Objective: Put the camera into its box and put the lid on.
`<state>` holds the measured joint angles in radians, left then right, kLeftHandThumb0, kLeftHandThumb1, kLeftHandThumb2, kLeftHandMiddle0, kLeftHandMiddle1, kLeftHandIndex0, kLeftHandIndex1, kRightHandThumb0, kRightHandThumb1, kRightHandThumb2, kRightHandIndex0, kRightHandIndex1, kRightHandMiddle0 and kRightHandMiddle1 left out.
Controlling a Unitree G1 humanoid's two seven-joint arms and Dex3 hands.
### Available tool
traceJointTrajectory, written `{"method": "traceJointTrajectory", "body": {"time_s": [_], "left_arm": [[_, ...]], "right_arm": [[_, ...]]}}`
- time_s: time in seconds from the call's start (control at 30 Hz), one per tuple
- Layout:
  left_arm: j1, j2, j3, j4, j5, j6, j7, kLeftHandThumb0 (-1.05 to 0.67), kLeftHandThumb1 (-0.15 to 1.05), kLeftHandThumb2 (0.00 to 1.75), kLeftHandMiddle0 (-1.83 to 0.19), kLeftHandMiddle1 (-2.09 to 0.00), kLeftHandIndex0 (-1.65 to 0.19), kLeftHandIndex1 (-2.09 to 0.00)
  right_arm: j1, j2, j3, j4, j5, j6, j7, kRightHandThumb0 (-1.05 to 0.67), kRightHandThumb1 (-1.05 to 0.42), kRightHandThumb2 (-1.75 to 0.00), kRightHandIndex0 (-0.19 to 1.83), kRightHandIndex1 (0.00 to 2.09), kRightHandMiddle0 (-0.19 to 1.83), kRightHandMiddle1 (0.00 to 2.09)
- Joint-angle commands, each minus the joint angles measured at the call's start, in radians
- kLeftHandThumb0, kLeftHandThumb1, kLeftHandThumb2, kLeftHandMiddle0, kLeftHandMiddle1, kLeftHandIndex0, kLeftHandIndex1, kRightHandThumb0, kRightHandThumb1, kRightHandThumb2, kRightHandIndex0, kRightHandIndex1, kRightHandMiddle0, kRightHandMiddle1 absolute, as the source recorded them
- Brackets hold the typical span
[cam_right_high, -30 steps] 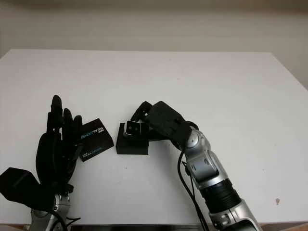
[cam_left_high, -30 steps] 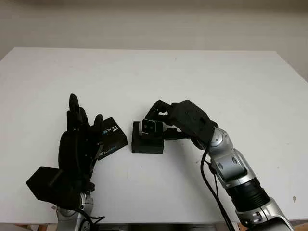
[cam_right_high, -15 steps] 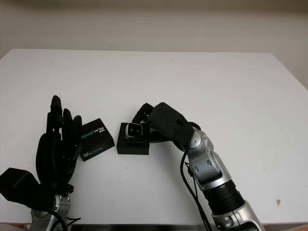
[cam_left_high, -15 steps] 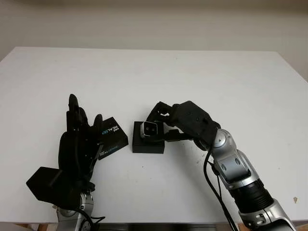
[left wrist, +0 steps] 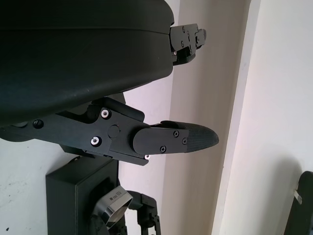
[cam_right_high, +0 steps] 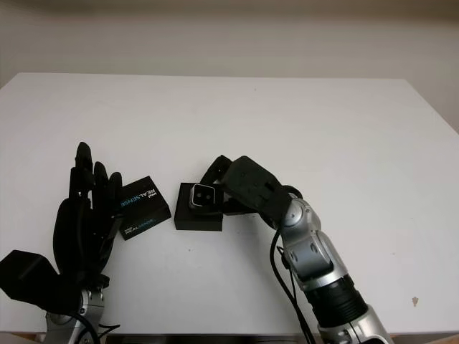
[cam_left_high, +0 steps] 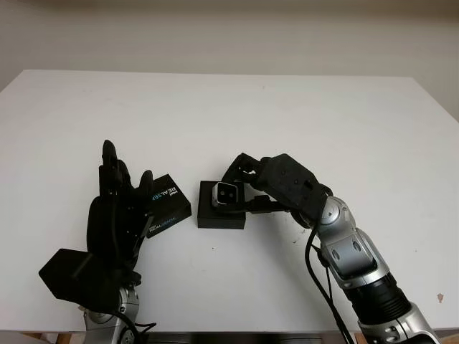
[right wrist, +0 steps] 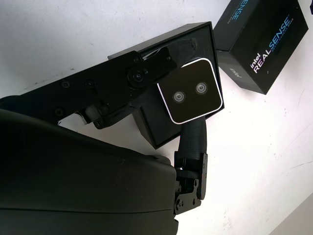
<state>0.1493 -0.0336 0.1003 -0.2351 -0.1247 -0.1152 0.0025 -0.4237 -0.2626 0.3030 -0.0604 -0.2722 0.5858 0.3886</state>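
We judge the task about half done — our right robot hand [cam_left_high: 247, 188] grips the camera [cam_left_high: 227, 193] just over the open box [cam_left_high: 221, 213] mid-bench, while the lid [cam_left_high: 166, 205] waits left beside the open left robot hand [cam_left_high: 115, 215].

The right hand [cam_left_high: 244, 188] is holding the camera [cam_left_high: 227, 193] over the box [cam_left_high: 221, 213].
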Motion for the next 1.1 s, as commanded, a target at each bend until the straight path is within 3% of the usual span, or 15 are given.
{"method": "traceJointTrajectory", "body": {"time_s": [0.0,1.07], "left_arm": [[0.004,0.002,-0.001,-0.019,-0.003,-0.004,-0.003,-0.52,1.05,0.34,0.08,-0.05,0.14,-0.05],[0.011,-0.009,-0.005,-0.024,-0.004,-0.007,0.001,-0.53,1.05,0.32,0.09,-0.05,0.15,-0.05]], "right_arm": [[0.04,-0.015,0.001,0.03,-0.007,0.007,-0.008,-0.32,-1.03,-0.06,0.34,0.06,0.2,2.09],[0.028,0.002,0.02,0.04,-0.032,0.019,-0.028,-0.31,-1.02,-0.05,0.34,0.06,0.14,2.08]]}}
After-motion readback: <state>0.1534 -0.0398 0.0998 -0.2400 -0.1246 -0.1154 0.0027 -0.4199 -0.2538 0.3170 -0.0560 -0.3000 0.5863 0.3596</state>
